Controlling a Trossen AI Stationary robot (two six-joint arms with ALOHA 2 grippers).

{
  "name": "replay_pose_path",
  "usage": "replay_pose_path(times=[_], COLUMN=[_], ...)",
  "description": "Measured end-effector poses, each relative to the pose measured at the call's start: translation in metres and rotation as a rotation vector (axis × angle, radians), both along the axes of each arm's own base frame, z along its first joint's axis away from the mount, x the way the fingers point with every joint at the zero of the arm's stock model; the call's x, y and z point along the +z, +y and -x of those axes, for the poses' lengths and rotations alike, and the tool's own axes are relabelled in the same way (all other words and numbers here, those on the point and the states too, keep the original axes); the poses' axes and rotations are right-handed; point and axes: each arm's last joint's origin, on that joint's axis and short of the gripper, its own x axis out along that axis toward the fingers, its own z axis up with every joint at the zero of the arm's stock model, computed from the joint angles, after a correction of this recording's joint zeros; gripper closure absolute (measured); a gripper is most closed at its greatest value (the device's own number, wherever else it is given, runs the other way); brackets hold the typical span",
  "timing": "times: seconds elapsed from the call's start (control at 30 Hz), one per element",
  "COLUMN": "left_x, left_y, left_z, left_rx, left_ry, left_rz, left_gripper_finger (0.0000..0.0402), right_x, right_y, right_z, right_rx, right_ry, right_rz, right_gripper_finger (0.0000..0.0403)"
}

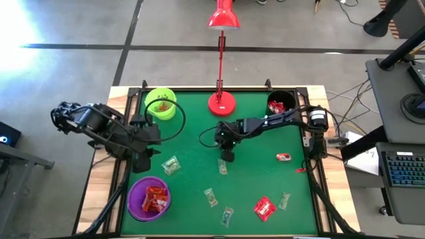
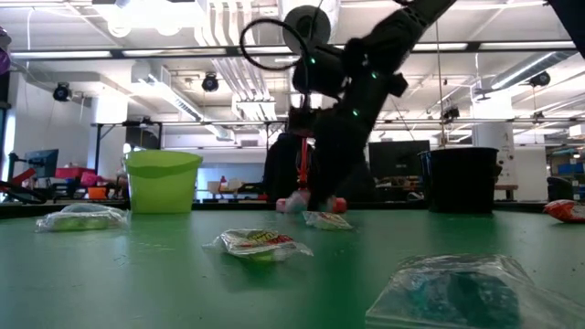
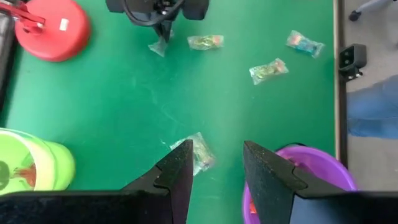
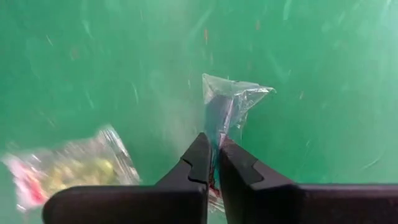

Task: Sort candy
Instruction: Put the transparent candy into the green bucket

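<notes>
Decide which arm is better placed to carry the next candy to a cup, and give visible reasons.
The right. Its right gripper is shut on a clear-wrapped candy mid-table, ready to lift. The left gripper hangs open over another candy, holding nothing.

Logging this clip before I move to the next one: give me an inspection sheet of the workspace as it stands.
Surface: green mat on a wooden table.
Job's things: loose candies on the mat; red ones in the purple cup and black cup; lime cup holds at least one.
Clutter: red lamp at the far edge of the mat.
Grippers: right gripper shut on a clear-wrapped candy mid-mat; left gripper open, above a candy next to the purple cup.
Cables: black loop beside the left arm; cords off the table's right.
Surroundings: keyboard on a side desk; workshop room behind.
</notes>
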Motion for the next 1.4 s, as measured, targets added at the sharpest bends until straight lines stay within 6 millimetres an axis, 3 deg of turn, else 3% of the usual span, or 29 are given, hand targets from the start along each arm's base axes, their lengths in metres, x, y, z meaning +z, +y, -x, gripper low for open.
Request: replay_pose_path(times=[0.27, 0.6, 0.73, 0.93, 1.17, 1.4], left_x=[-0.022, -0.071, -0.089, -0.108, -0.118, -0.129], left_y=[0.008, 0.026, 0.035, 0.048, 0.056, 0.068], left_z=[-0.008, -0.032, -0.032, -0.028, -0.023, -0.021], left_rx=[0.025, 0.047, 0.078, 0.143, 0.212, 0.404], left_ry=[0.041, 0.012, -0.015, -0.203, -0.363, -0.366], left_rz=[-0.249, -0.289, -0.286, -0.255, -0.214, -0.201], left_gripper_finger=[0.0278, 0.0278, 0.0278, 0.0278, 0.0278, 0.0278], right_x=[0.061, 0.122, 0.138, 0.162, 0.183, 0.208], right_y=[0.001, 0.001, 0.006, 0.012, 0.010, 0.007], right_z=[-0.031, -0.052, -0.051, -0.053, -0.050, -0.048], right_rx=[-0.025, -0.014, 0.001, 0.073, 0.092, 0.139], right_ry=[-0.129, -0.303, -0.274, -0.318, -0.314, -0.371], right_rz=[-0.006, 0.043, 0.043, 0.093, 0.141, 0.197], right_gripper_finger=[0.0394, 0.0394, 0.0394, 0.0394, 0.0394, 0.0394])
